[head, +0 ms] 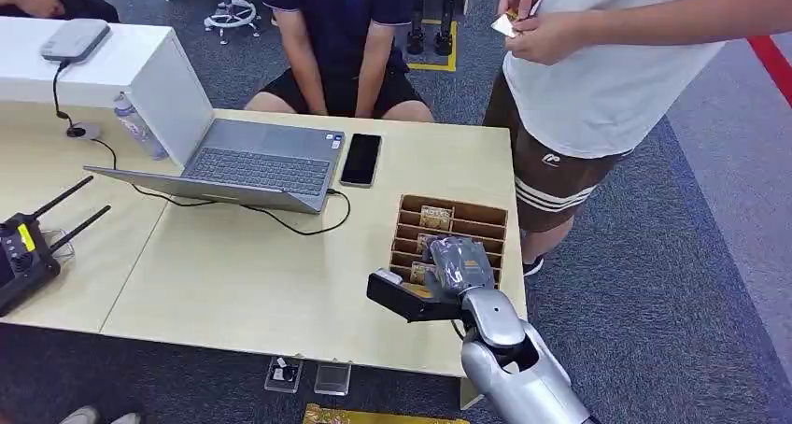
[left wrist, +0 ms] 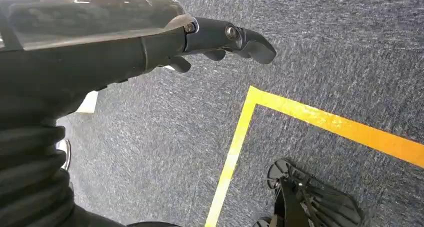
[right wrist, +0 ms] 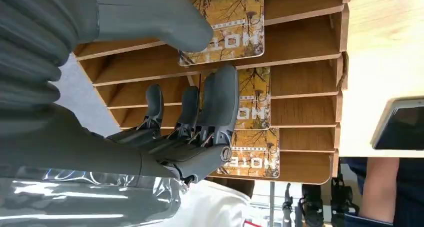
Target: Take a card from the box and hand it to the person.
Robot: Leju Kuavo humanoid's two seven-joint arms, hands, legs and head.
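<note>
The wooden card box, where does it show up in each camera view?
Head view: the wooden card box sits at the table's near right corner, right hand over it.
Left wrist view: not in it.
Right wrist view: its slots run behind the fingers.
Shared landmark: the black phone.

The near slots of the box (head: 452,230) are hidden by the right hand (head: 455,267) in the head view. No card is gripped. The standing person (head: 598,60) is cut off at the top edge.

Right robot hand (head: 456,267) over slotted box (head: 467,215).
</note>
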